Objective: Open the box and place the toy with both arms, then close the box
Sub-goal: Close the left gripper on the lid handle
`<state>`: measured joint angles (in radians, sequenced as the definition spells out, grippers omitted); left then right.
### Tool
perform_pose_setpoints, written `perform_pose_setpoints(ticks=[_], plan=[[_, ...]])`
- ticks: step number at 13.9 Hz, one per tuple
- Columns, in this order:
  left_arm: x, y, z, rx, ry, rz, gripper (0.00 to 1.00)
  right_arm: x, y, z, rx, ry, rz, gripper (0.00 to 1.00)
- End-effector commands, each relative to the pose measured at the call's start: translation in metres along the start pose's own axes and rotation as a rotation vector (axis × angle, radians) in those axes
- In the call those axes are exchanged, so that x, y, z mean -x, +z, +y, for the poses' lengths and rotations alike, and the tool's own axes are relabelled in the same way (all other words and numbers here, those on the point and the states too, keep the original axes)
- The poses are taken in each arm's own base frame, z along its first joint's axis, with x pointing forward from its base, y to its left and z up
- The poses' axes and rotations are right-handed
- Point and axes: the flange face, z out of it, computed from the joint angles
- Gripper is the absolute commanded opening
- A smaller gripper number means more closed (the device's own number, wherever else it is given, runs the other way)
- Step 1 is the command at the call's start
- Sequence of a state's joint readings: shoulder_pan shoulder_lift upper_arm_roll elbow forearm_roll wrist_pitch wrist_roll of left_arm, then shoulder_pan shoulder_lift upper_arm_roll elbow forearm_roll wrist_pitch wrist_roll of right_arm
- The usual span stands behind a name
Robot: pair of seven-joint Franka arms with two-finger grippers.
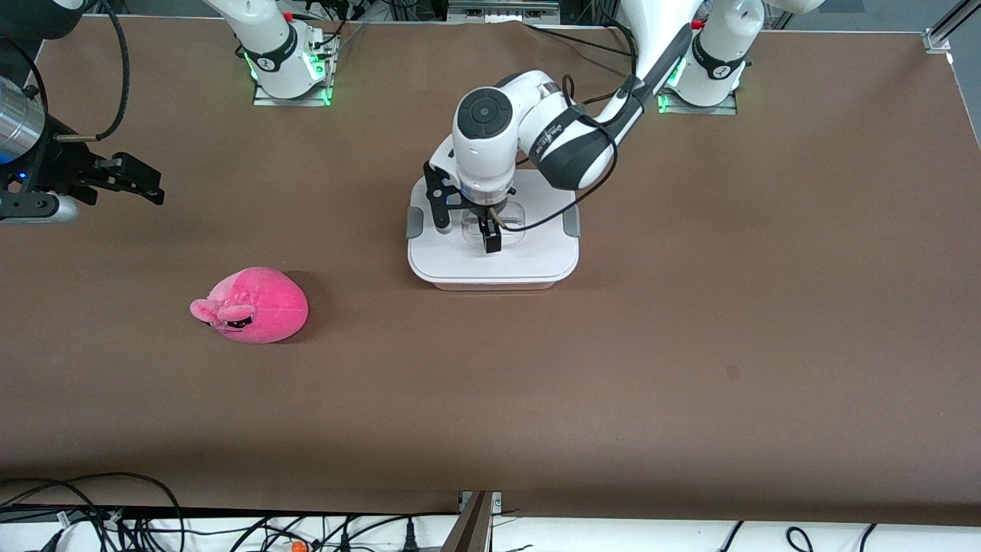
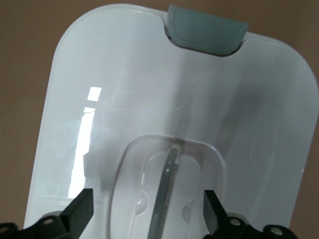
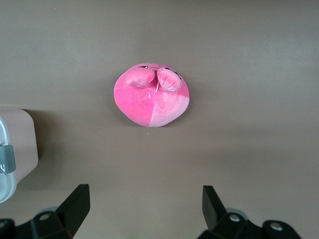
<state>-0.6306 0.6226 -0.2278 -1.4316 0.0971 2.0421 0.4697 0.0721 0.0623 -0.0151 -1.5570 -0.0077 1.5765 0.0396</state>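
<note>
box: mid-tabletop, closer to the robot-base edge; white lid on, grey clips at both ends.
toy: on the tabletop toward the right arm's end, nearer the front camera than the box, well apart from it.
left hand: down over the lid's recessed handle, fingers spread either side of it, gripping nothing.
right hand: waiting in the air near the tabletop edge at the right arm's end, fingers spread, holding nothing.

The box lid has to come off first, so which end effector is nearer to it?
Left. The left end effector is open over the box lid's handle. The right end effector is open above bare table, toward the right arm's end.
</note>
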Motion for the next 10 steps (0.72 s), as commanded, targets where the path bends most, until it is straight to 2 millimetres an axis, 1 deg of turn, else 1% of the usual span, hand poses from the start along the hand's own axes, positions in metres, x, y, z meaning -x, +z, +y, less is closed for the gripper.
perform_pose_setpoints(ticks=[1, 2, 3, 4, 5, 7, 8, 9, 10], plan=[[0.005, 0.003, 0.003, 0.013, 0.03, -0.024, 0.37, -0.001, -0.006, -0.003, 0.006, 0.007, 0.003, 1.0], [0.008, -0.004, 0.011, 0.034, 0.029, -0.054, 0.16, -0.001, -0.006, -0.003, 0.006, 0.007, 0.003, 1.0], [0.011, -0.012, 0.016, 0.055, 0.029, -0.084, 0.0, -0.002, -0.006, -0.002, 0.006, 0.007, 0.005, 1.0], [0.015, -0.022, 0.014, 0.059, 0.025, -0.091, 0.0, -0.002, -0.006, -0.002, 0.008, 0.007, 0.006, 1.0], [0.017, -0.025, 0.015, 0.073, 0.017, -0.093, 0.0, -0.002, -0.005, -0.002, 0.008, 0.007, 0.006, 1.0], [0.016, -0.034, 0.013, 0.07, 0.011, -0.079, 0.0, -0.002, -0.006, -0.002, 0.008, 0.007, 0.008, 1.0], [0.015, -0.035, 0.014, 0.08, 0.006, -0.071, 0.0, -0.002, -0.005, -0.002, 0.006, 0.007, 0.006, 1.0], [0.014, -0.044, 0.013, 0.086, 0.0, -0.052, 0.0, -0.002, -0.006, -0.002, 0.006, 0.007, 0.008, 1.0], [0.014, -0.044, 0.013, 0.085, 0.0, -0.05, 0.0, -0.002, -0.006, -0.002, 0.006, 0.007, 0.008, 1.0]])
